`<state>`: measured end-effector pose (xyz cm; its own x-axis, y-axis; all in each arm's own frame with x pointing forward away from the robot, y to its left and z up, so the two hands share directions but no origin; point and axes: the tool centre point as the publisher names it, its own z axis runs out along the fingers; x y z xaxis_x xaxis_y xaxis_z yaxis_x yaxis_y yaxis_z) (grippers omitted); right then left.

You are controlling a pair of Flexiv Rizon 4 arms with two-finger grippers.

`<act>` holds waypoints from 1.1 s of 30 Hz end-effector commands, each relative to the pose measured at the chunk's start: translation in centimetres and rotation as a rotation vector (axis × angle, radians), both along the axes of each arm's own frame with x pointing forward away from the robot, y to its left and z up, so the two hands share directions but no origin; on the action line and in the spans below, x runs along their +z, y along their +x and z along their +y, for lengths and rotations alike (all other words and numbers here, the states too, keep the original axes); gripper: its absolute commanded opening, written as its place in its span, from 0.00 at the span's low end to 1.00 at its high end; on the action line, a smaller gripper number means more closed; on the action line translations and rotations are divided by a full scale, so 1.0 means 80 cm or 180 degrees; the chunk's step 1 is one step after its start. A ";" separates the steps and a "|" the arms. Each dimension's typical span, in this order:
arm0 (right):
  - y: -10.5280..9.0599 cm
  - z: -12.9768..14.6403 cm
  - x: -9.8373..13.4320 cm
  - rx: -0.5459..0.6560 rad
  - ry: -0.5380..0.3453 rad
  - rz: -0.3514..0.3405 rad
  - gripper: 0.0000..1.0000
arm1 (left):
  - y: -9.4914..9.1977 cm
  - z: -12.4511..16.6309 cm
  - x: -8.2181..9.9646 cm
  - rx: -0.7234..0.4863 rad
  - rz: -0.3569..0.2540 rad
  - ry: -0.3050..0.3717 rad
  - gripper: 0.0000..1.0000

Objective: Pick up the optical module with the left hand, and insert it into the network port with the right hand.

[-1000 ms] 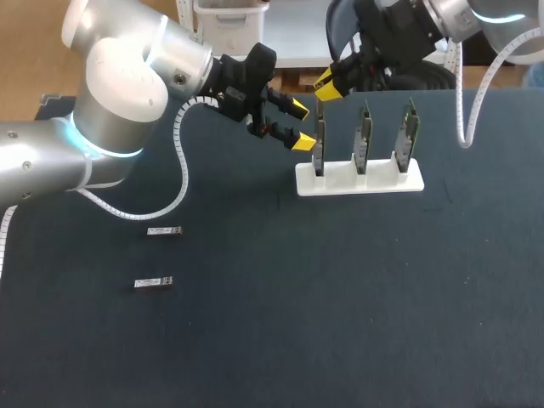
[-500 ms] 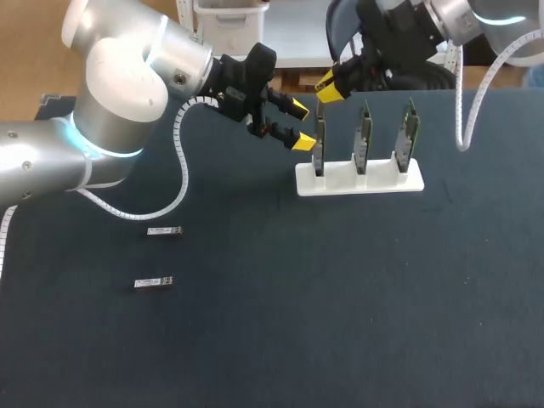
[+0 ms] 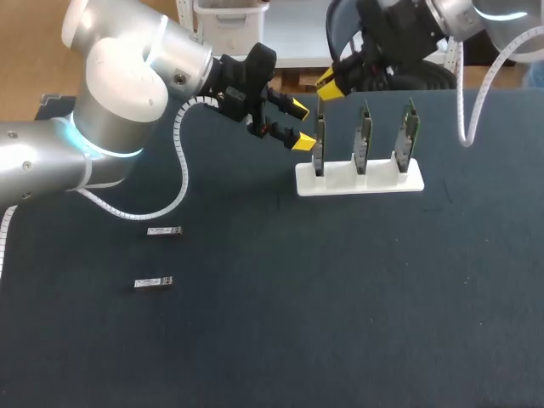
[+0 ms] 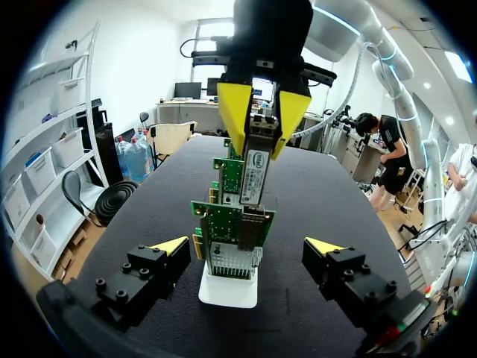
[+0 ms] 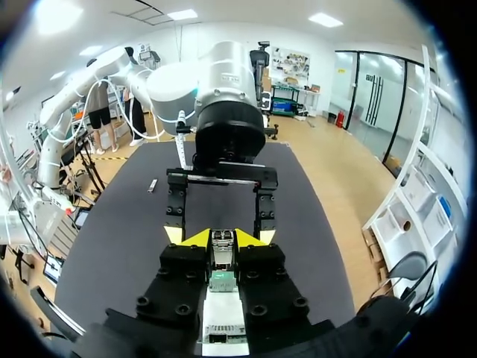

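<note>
My right gripper (image 3: pixel 330 85) is shut on a silver optical module (image 4: pixel 253 175), held upright just above the leftmost of three green network cards (image 3: pixel 319 140) in a white stand (image 3: pixel 359 180). In the right wrist view the module (image 5: pixel 221 244) sits between the yellow tips, with the card's port and the stand directly under it. My left gripper (image 3: pixel 299 124) hangs open and empty just left of that card. In the left wrist view its fingers (image 4: pixel 170 247) flank the row of cards (image 4: pixel 232 242), and the right gripper (image 4: pixel 262 123) is over them.
Two spare optical modules lie on the dark table at the left, one (image 3: pixel 164 230) above the other (image 3: pixel 153 282). My left arm's white cable loops over the table near them. The two other cards (image 3: pixel 364 136) (image 3: pixel 410 132) stand to the right.
My right gripper with the module has held still above the card. The left arm has not moved.
</note>
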<state>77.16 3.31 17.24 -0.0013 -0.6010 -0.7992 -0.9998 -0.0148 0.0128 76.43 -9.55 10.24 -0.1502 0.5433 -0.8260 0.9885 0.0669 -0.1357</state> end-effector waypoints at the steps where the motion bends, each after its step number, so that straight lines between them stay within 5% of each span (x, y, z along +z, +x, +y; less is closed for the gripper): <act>1: -0.006 -0.002 0.002 -0.0029 -0.0007 -0.0020 0.00 | 0.003 -0.001 0.000 -0.0012 0.0013 0.0015 1.00; 33: -0.010 0.001 -0.005 -0.0105 -0.0029 -0.0062 0.00 | 0.003 -0.001 0.000 -0.0012 0.0013 0.0015 1.00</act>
<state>76.79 3.50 16.60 -0.0103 -0.6099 -0.7924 -0.9999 0.0142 0.0021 76.43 -9.55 10.24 -0.1502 0.5433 -0.8260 0.9885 0.0669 -0.1357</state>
